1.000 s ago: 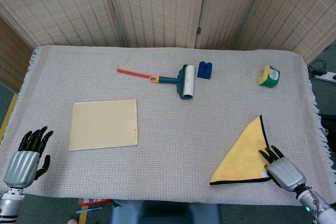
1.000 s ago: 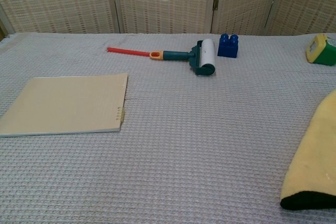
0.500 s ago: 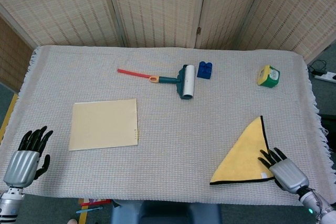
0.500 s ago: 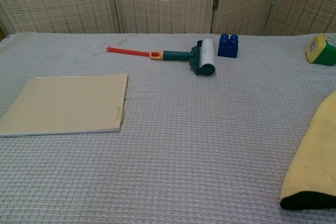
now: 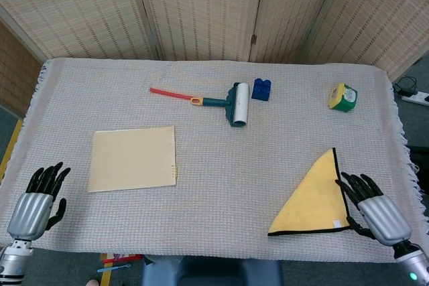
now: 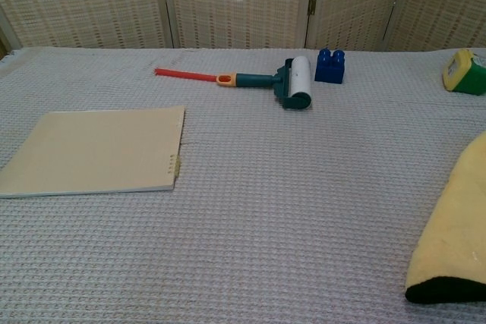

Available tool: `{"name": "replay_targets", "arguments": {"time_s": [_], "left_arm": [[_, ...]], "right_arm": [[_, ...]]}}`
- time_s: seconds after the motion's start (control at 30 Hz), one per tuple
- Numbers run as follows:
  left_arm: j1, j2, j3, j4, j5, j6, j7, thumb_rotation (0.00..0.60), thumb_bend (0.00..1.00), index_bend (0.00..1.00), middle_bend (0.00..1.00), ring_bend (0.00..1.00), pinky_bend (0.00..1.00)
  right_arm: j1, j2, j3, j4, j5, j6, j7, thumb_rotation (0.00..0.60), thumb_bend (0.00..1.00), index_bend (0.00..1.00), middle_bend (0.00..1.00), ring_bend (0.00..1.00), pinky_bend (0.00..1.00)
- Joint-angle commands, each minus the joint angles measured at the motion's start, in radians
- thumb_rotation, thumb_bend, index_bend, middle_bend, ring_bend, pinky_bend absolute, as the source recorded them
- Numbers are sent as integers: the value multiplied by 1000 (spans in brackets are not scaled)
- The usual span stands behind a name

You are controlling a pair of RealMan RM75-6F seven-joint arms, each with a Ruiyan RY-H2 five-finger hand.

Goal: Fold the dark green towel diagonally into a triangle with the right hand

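The towel (image 5: 312, 199) lies folded into a triangle at the front right of the table, yellow side up with a dark edge. The chest view shows its left part (image 6: 453, 227) at the right border. My right hand (image 5: 375, 213) hovers just right of the towel with fingers spread, holding nothing and off the cloth. At the front left corner my left hand (image 5: 35, 206) stays with fingers apart, empty. Neither hand shows in the chest view.
A beige notebook (image 5: 133, 158) lies at the left middle. A lint roller (image 5: 224, 102) with a red-tipped handle and a blue block (image 5: 261, 89) sit at the back centre. A yellow-green tape measure (image 5: 342, 96) is at the back right. Folding screens stand behind the table.
My right hand has lifted off the towel's right corner and moved right, clear of the cloth. The towel stays folded. The left hand has barely moved.
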Motion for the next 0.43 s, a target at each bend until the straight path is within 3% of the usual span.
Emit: {"name": "replay_targets", "arguments": {"time_s": [0.03, 0.13, 0.43], "left_arm": [[1, 6, 1, -15, -11, -10, 10, 600, 663, 0, 27, 0, 0], [3, 16, 5, -32, -16, -14, 15, 600, 663, 0, 28, 0, 0], [14, 31, 20, -66, 2, -2, 36, 600, 663, 0, 28, 0, 0]], "right_arm": [[-62, -47, 68, -37, 61, 103, -98, 600, 438, 0, 0, 0, 0], [-105, -93, 100, -34, 87, 176, -139, 600, 438, 0, 0, 0, 0], [-127, -80, 102, -55, 52, 186, -143, 600, 439, 0, 0, 0, 0]]}}
